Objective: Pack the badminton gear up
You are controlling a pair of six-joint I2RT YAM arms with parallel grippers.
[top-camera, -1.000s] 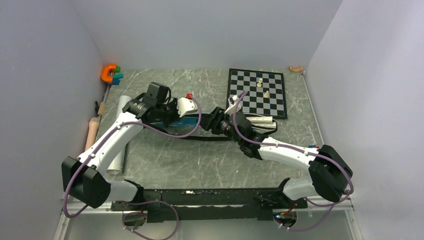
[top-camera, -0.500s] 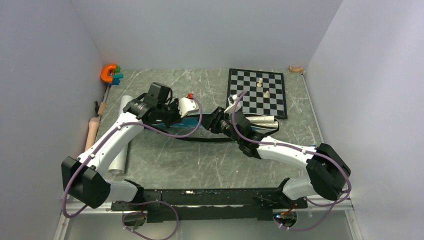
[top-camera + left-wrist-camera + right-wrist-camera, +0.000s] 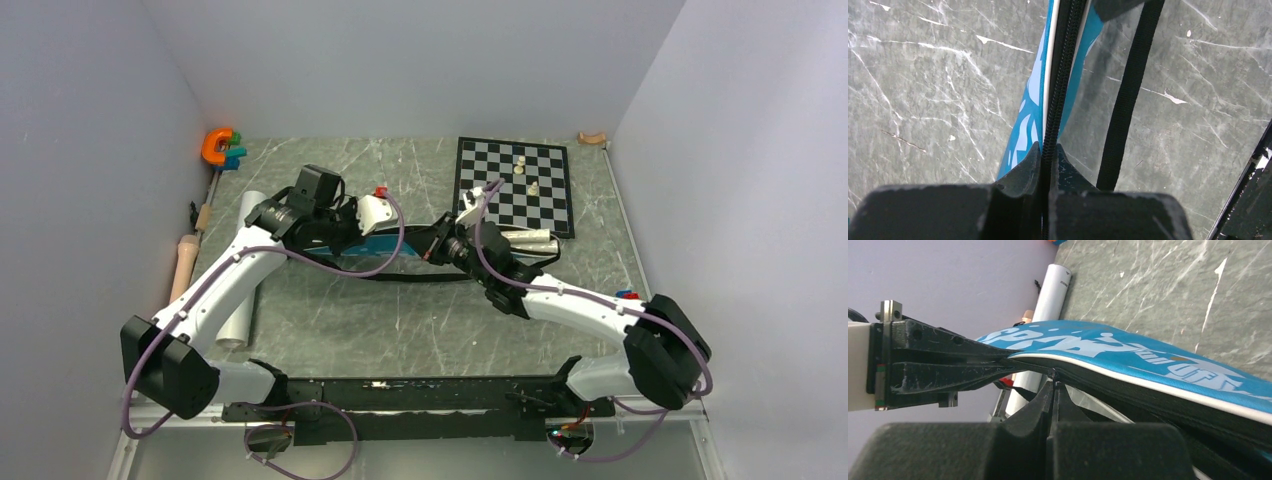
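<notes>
Top view first: the bag [image 3: 380, 244] is in the middle of the table [image 3: 350, 320], only a strip of blue showing between the two arms. The left gripper [image 3: 400, 238] comes at it from the left and the right gripper [image 3: 432, 248] from the right, tips really close together. A black strap [image 3: 410, 277] trails along the table on the near side of the bag. The chessboard [image 3: 515, 185] sits at the back right with a couple of pale pieces [image 3: 520, 165] on it. Some white handles [image 3: 525, 238] lie just at its near edge, behind the right arm. A white tube [image 3: 240, 270] lies along the left side, partly under the left arm. An orange and green thing [image 3: 220, 147] sits in the far left corner, can't tell what it is.

Left wrist: the left gripper [image 3: 1048, 150] is squeezed tight on the bag's [image 3: 1028, 120] black zipper edge, no gap between the fingers. The bag runs straight away from the camera, edge up, and the strap [image 3: 1125, 115] hangs just right of it over the table [image 3: 923, 75].

Right wrist: the right gripper [image 3: 1054, 385] is pinched closed on the zipper edge from below, the blue lettered side of the bag [image 3: 1128, 355] above it. The left gripper [image 3: 998, 360] shows side-on here, also clamped on that same edge, right next to it. The tube [image 3: 1048, 300] is behind
</notes>
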